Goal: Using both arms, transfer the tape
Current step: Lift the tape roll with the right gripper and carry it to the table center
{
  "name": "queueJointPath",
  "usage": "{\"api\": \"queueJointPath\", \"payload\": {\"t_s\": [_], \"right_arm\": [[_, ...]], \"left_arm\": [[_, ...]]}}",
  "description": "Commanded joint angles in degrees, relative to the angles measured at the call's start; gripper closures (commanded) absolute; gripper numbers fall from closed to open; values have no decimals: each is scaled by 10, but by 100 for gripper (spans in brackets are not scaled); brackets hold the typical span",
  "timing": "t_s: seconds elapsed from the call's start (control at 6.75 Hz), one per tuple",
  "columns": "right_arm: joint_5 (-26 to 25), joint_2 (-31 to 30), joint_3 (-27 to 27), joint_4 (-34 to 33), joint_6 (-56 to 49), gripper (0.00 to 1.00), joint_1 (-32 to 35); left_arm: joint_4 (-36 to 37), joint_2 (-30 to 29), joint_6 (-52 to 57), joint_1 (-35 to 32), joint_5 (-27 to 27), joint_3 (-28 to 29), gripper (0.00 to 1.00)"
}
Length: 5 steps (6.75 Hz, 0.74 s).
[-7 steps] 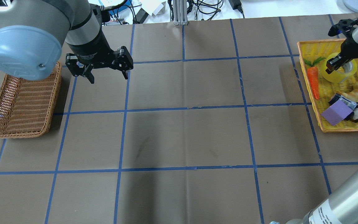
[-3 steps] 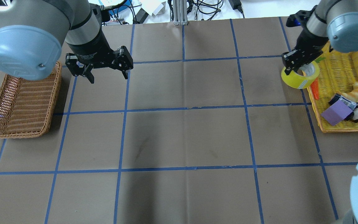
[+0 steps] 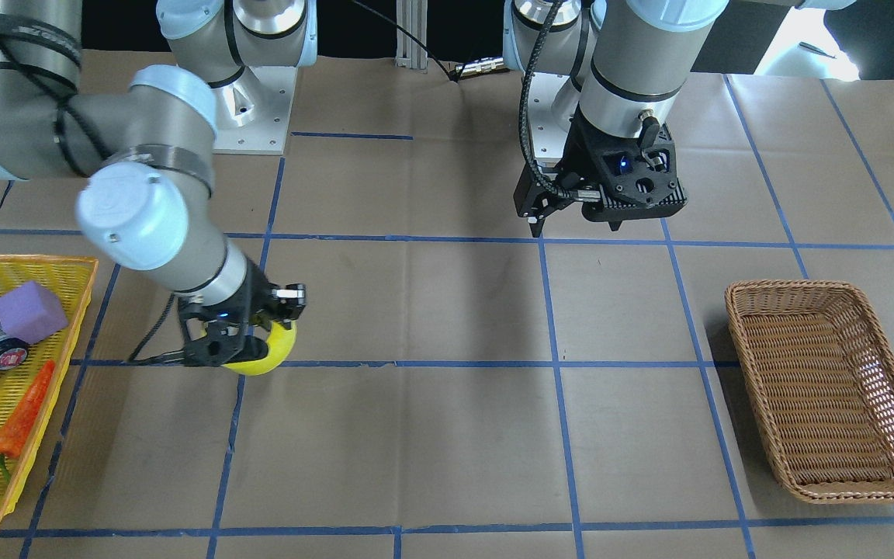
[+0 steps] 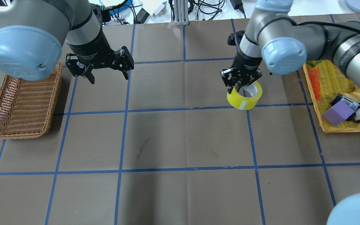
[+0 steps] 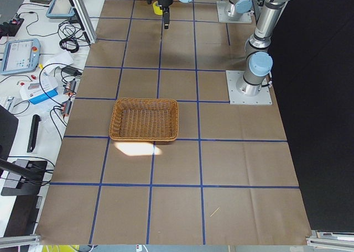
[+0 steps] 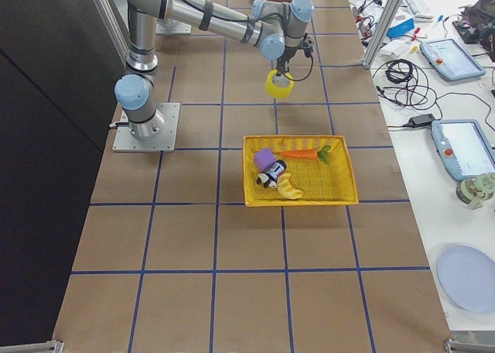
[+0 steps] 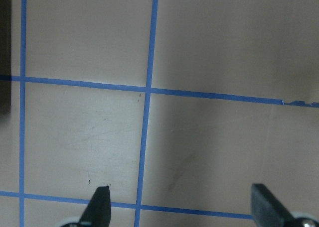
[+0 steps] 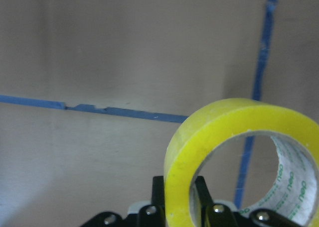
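Observation:
The yellow tape point(image 4: 245, 97) hangs from my right gripper point(image 4: 239, 89), which is shut on the roll's wall, one finger inside the core and one outside. It is held well above the table, right of centre. In the front-facing view the tape point(image 3: 267, 355) shows under the right gripper point(image 3: 237, 341). In the right wrist view the roll point(image 8: 224, 137) fills the lower right. My left gripper point(image 4: 109, 78) is open and empty, hovering over the table's far left part; it also shows in the front-facing view point(image 3: 575, 227) and the left wrist view point(image 7: 182, 207).
A brown wicker basket point(image 4: 20, 103) sits at the left edge, near my left gripper. A yellow tray point(image 4: 339, 128) at the right edge holds an orange carrot point(image 4: 315, 81), a purple block point(image 4: 337, 113), a croissant and a small toy.
My right gripper has lifted the tape out of the yellow tray and carried it left, out over the table. The left arm has not moved.

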Motion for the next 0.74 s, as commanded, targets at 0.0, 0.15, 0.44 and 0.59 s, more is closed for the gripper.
{"api": "queueJointPath", "payload": {"t_s": [0.0,0.15,0.44,0.59], "right_arm": [[45,15,8,-41,141,94,116],[89,29,16,-39,162,88,128],[86,30,13,-34,161,1,119],[39,24,-6,-31,146,0,86]], "left_arm": [[0,0,0,-1,2,-4,0],[0,0,0,-1,0,-10,0],[0,0,37,1,0,-16,0],[0,0,50,3,-1,-17,0]]}}
